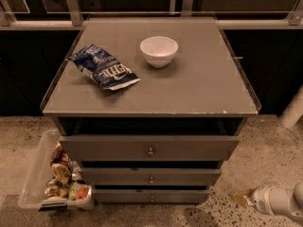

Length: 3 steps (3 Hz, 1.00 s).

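Note:
A grey drawer cabinet (151, 150) fills the middle of the camera view. On its top lie a blue chip bag (105, 68) at the left and a white bowl (159, 50) near the middle back. My gripper (239, 198) is low at the bottom right, over the speckled floor, beside the cabinet's lower right corner. Its tan tip points left toward the bottom drawers. It holds nothing that I can see and touches nothing. The white arm (281, 202) runs off the right edge.
A clear plastic bin (42, 174) with several snack packets sits on the floor at the cabinet's left. Three drawers with small knobs (150, 152) face me. A rail and dark panels run behind. A white post (293, 110) stands at the right.

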### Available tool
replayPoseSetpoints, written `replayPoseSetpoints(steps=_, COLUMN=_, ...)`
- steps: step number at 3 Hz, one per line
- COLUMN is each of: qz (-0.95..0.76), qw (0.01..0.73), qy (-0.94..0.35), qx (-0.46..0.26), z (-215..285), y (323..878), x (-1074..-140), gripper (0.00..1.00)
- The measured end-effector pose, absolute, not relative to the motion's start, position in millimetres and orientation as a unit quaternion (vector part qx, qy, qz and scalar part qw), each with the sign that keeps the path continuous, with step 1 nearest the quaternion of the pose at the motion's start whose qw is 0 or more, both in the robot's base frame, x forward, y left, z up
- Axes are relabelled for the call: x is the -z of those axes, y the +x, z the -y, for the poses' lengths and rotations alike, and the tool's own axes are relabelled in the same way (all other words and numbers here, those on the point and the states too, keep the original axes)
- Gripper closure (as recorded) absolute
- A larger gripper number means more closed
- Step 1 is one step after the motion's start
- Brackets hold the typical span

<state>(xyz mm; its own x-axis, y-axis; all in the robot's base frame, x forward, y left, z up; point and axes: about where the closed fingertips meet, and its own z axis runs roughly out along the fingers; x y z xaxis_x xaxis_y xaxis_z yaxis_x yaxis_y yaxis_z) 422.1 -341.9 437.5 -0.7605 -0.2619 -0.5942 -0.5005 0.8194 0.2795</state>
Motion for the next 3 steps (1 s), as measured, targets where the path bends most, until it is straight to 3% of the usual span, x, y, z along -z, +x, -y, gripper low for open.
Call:
replayPoseSetpoints(steps=1, qz=-0.913, qw=0.276, qy=-0.209, qx=-0.216, z=341.8, y=422.1, x=-437.5, gripper=0.11)
replayPoseSetpoints(steps=2, qz=-0.913, qw=0.276, qy=-0.209, qx=-0.216, z=341.7, y=422.1, x=-437.5, gripper=0.00)
replayPoseSetpoints(steps=3, qz=-0.913, qw=0.276, qy=-0.209, qx=-0.216, z=341.7, y=422.1, x=-437.4, gripper=0.00)
